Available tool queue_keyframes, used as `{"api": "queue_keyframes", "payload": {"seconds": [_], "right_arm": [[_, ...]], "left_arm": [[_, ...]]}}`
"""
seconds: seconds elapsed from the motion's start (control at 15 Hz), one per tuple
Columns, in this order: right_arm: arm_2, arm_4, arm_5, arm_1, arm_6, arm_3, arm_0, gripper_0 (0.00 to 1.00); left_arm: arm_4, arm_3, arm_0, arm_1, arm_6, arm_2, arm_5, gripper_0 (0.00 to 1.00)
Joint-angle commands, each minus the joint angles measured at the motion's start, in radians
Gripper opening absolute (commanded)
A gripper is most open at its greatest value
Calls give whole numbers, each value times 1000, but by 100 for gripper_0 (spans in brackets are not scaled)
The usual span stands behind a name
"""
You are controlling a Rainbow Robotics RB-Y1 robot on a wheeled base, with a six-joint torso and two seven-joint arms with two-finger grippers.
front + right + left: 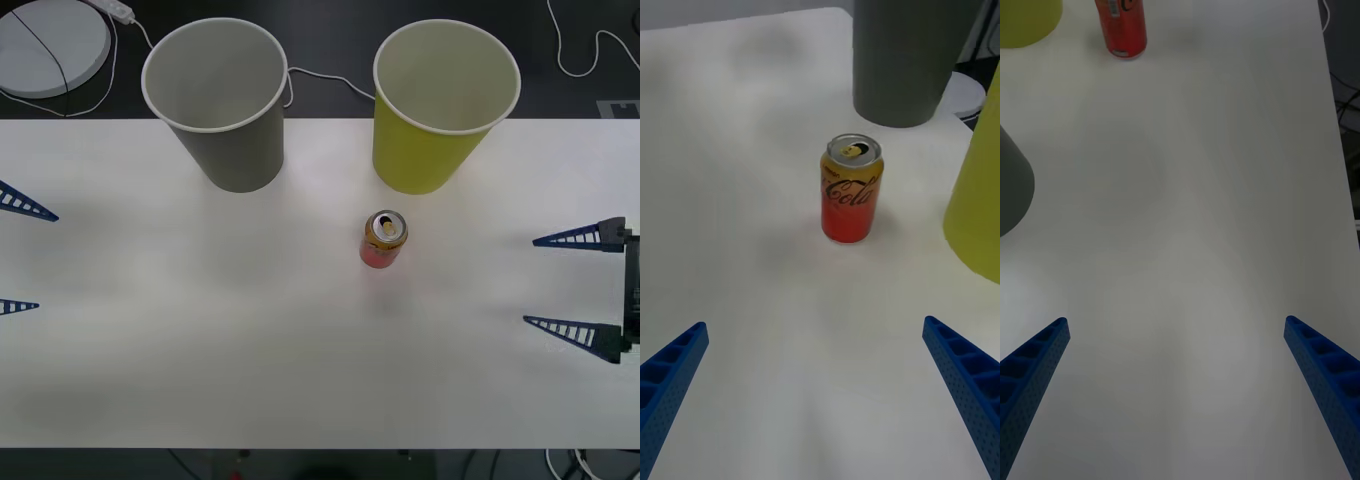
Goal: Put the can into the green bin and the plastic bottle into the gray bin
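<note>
The right gripper [560, 283] is being held at the right edge of the front view, fingers spread wide apart and gripping nothing, aimed toward the middle of the table [200, 330]; in the right wrist view its two blue fingertips [674, 367] are sitting at the lower corners with the can [851, 189] centred between and beyond them, so the arm is judged to be lined up for a straight reach. The left gripper [25, 258] is being kept at the left edge of the front view, fingers likewise apart and empty, well away from the can. The can [383, 239] is standing upright right of centre in the front view, opened top facing up, near the green bin [440, 100] and just below it in the frame, not touching it. The gray bin [222, 95] is standing at upper left of centre, apart from the green one. Both bins are upright with mouths open, which is judged to favour a drop from above. No plastic bottle is being seen on the table.
</note>
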Motion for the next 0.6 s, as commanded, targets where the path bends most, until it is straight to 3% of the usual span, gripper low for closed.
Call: {"api": "queue_keyframes", "payload": {"seconds": [0.07, 0.4, 0.6], "right_arm": [[92, -67, 123, 0, 10, 0, 7, 100], [248, -237, 297, 0, 49, 23, 5, 100], [299, -305, 341, 0, 76, 24, 5, 100]], "left_arm": [[0, 0, 0, 0, 0, 0, 0, 100], [0, 0, 0, 0, 0, 0, 0, 100], [0, 0, 0, 0, 0, 0, 0, 100]]}}
